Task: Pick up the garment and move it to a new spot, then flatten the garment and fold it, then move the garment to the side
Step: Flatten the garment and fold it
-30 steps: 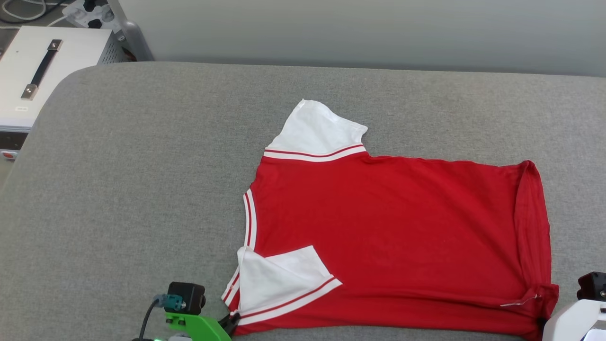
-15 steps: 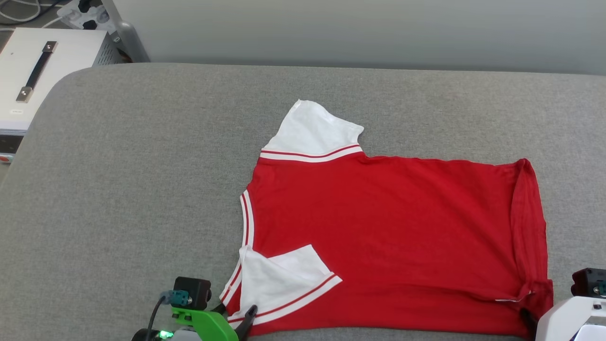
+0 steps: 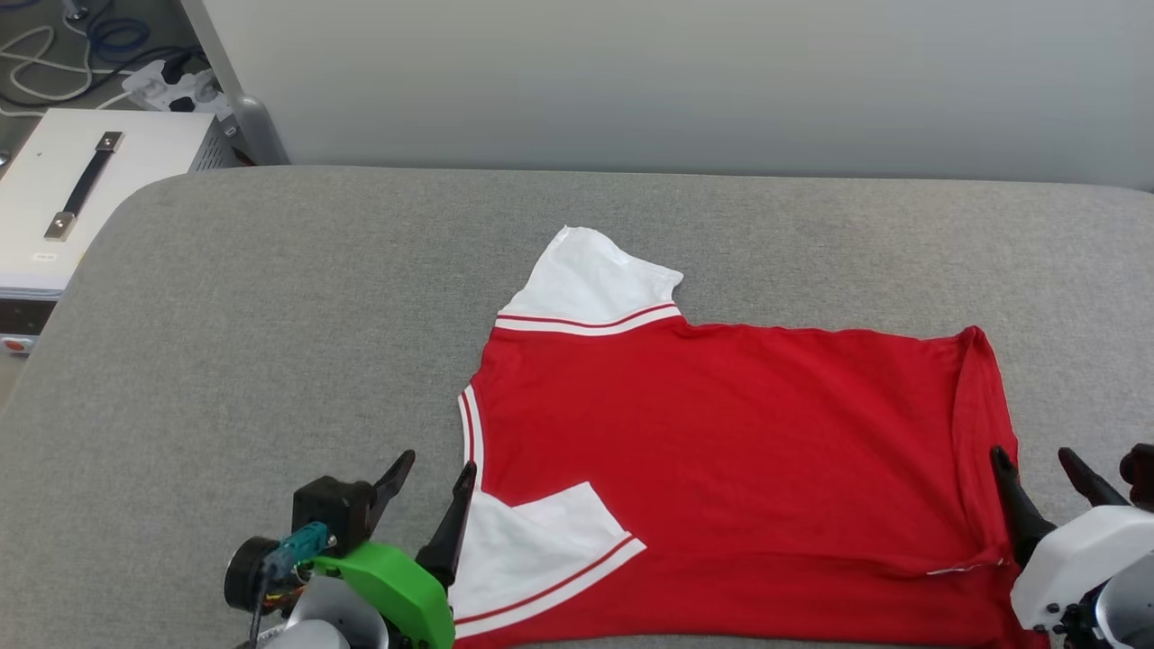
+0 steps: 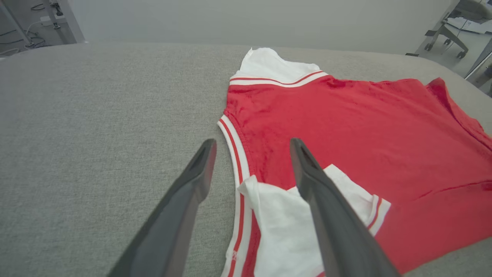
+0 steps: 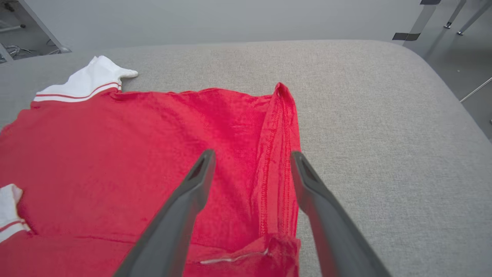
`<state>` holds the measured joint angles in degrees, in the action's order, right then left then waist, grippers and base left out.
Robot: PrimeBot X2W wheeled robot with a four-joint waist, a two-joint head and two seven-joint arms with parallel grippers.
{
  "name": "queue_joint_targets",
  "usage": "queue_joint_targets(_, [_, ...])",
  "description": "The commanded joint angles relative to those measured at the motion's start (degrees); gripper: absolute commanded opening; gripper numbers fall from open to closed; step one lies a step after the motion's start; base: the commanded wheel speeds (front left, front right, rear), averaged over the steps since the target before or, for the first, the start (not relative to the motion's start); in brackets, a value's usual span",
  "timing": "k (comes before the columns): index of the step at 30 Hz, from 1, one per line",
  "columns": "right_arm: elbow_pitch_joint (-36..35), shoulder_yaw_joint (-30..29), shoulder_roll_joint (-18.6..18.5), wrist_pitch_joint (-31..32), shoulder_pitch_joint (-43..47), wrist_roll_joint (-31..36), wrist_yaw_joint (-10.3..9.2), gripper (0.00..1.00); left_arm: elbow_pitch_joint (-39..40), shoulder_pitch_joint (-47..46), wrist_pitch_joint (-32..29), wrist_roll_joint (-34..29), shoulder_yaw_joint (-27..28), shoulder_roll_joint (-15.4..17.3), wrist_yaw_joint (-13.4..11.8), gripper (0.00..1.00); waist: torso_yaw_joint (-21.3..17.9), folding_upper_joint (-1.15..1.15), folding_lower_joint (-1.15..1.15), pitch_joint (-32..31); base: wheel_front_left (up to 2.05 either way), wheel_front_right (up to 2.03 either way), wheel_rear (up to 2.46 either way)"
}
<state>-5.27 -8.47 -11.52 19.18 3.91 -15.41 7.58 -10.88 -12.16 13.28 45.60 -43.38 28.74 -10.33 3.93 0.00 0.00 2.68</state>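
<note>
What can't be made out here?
- Red soft-fabric T-shirt with white sleeves: near corners behind left claw and right claw, head view; underside hidden beneath itself.
- Folded white sleeve: partly behind left claw's finger, left wrist view.
- White box with black handle: cut by head view's left edge.

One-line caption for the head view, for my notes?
Left claw and right claw open at the near corners of the red T-shirt.

Big grey fabric surface (image 3: 270, 361) with a plain pale wall (image 3: 631, 81) behind it. Off to the left there's a white box (image 3: 144, 149) with a black handle (image 3: 83, 185), plus what looks like a power strip (image 3: 171, 86).
</note>
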Motion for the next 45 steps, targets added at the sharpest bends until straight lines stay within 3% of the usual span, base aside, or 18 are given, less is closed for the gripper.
queue_joint_targets(1, [-0.65, 0.75, 0.36, -2.66, -0.70, -0.37, -0.09, 1.00, 0.54, -1.11, 0.98, -2.48, 0.50, -0.24, -0.11, 1.00, -0.13, 0.00, 0.00, 0.11, 0.00, 0.00, 0.00])
queue_joint_targets(5, [-1.10, 2.41, 0.65, -10.19, -0.27, 0.68, -0.09, 1.00, 3.87, -0.48, 1.66, -7.93, 4.68, -2.61, -1.21, 1.00, -0.59, 0.00, 0.00, 0.89, 0.00, 0.00, 0.00])
queue_joint_targets(8, [-0.65, 2.86, 2.28, -15.47, -0.38, 2.09, -0.09, 1.00, 7.28, 1.53, 1.69, -12.80, 9.50, -5.14, -0.35, 1.00, -1.08, 0.00, 0.00, 1.82, 0.00, 0.00, 0.00])
queue_joint_targets(15, [-0.38, 4.92, 5.38, -23.39, -3.11, 2.82, -0.09, 1.00, 10.52, 4.04, 1.71, -21.83, 19.49, -10.57, 5.06, 1.00, -3.96, 0.00, 0.00, 6.09, 0.00, 0.00, 0.00])
queue_joint_targets(20, [-0.78, 6.95, 6.00, -25.51, -4.87, 3.18, -0.09, 1.00, 9.06, 0.56, 1.71, -24.89, 23.06, -11.99, 10.25, 1.00, -6.46, 0.00, 0.00, 9.99, 0.00, 0.00, 0.00])
queue_joint_targets(24, [-1.37, 8.12, 6.41, -25.67, -6.54, 3.38, -0.09, 1.00, 4.68, -6.06, 1.09, -25.40, 22.81, -10.16, 14.39, 1.00, -8.51, 0.00, 0.00, 13.60, 0.00, 0.00, 0.00])
queue_joint_targets(29, [-3.12, 9.37, 6.87, -25.25, -9.01, 3.64, -0.09, 1.00, 1.08, -19.76, -8.64, -22.33, 19.94, -6.34, 17.37, 1.00, -10.88, 0.00, 0.00, 18.09, 0.00, 0.00, 0.00])
queue_joint_targets(38, [-6.97, 12.88, 7.87, -25.68, -12.26, 3.55, -0.09, 1.00, -6.04, -43.89, -34.69, -8.35, 4.60, 4.30, 17.80, 1.00, -15.50, 0.00, 0.00, 24.23, 0.00, 0.00, 0.00])
queue_joint_targets(42, [-8.76, 14.47, 8.08, -26.43, -13.25, 3.83, -0.09, 1.00, -12.64, -50.05, -45.89, -1.79, 1.03, 6.00, 17.81, 1.00, -16.96, 0.00, 0.00, 26.00, 0.00, 0.00, 0.00])
queue_joint_targets(45, [-10.07, 15.64, 8.22, -26.53, -13.78, 3.69, -0.09, 1.00, -16.53, -53.42, -50.82, 0.23, -0.70, 6.62, 17.81, 1.00, -18.05, 0.00, 0.00, 27.04, 0.00, 0.00, 0.00])
